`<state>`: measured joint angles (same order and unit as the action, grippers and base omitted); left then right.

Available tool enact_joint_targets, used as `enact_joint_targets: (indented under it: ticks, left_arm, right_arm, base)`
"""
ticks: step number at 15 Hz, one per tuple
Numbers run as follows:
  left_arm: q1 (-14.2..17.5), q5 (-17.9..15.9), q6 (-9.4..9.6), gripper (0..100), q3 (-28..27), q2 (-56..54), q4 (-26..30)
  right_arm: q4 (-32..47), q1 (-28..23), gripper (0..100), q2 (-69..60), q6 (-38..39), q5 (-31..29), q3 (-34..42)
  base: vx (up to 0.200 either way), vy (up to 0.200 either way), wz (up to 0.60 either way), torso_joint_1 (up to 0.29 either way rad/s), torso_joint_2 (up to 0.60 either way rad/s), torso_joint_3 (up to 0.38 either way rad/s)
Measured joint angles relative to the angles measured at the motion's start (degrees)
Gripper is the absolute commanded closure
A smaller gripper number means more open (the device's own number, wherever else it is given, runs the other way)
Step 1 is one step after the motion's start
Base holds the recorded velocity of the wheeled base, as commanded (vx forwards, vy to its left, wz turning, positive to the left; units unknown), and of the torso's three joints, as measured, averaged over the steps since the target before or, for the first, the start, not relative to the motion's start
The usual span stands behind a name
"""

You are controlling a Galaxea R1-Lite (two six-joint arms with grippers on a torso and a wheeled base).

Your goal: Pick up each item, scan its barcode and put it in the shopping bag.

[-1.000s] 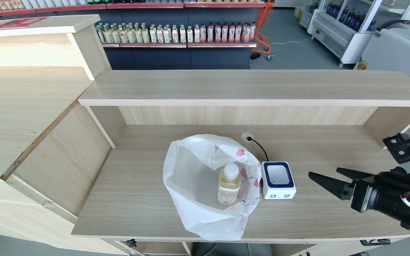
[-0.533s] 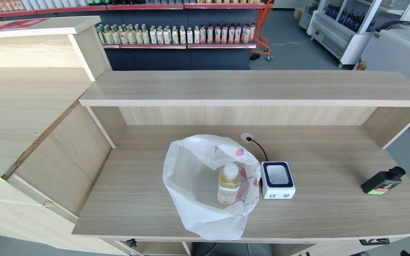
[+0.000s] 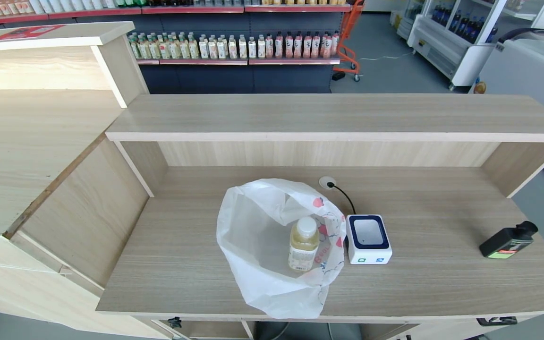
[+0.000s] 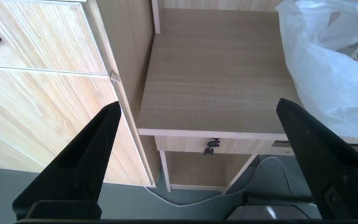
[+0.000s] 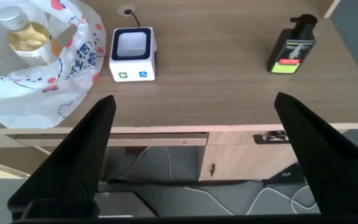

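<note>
A white shopping bag point(image 3: 272, 250) stands open on the counter, with a pale yellow drink bottle point(image 3: 304, 243) upright inside it. Right beside the bag sits the white barcode scanner point(image 3: 368, 239), cabled to a hole at the back. A black bottle point(image 3: 508, 240) stands upright at the counter's right end. My left gripper point(image 4: 197, 155) hangs open above and in front of the counter's left front corner, near the bag point(image 4: 328, 62). My right gripper point(image 5: 197, 149) is open, held off the counter's front edge, facing the scanner point(image 5: 133, 55) and the black bottle point(image 5: 293, 48).
A raised wooden shelf point(image 3: 338, 115) runs along the back of the counter, and side walls close both ends. A taller cabinet with drawers point(image 3: 26, 156) stands on the left. Store shelves with drinks are behind.
The right arm, which stretched over the counter's right end a second ago, has pulled back out of the head view, uncovering the black bottle. The bag, drink and scanner have not moved.
</note>
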<state>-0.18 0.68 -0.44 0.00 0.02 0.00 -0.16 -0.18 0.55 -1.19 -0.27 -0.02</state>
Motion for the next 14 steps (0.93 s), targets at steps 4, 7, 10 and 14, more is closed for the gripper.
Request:
enact_joint_targets:
  ticks: [4, 7, 10, 14]
  left_arm:
    - [0.0, 0.07, 0.23, 0, 0.0, 0.0, 0.0]
    - [-0.02, 0.16, 0.33, 0, 0.0, 0.0, 0.02]
    - [0.02, 0.16, 0.26, 0, 0.0, 0.0, 0.0]
    - [0.02, 0.18, 0.26, 0, 0.0, 0.0, 0.0]
  right_arm:
    - [0.0, 0.0, 0, -0.76, 0.27, 0.0, 0.0]
    - [0.02, -0.04, 0, -0.82, 0.29, 0.02, 0.02]
    - [0.02, 0.02, 0, -0.84, 0.38, 0.0, 0.02]
    - [0.06, 0.0, 0, -0.82, 0.44, 0.0, 0.02]
  base:
    - [0.0, -0.1, 0.0, 0.0, 0.0, 0.0]
    - [0.0, -0.2, 0.0, 0.004, 0.01, 0.004]
    - [0.0, -0.2, 0.0, 0.006, 0.0, 0.004]
    - [0.0, -0.2, 0.0, 0.002, 0.0, 0.001]
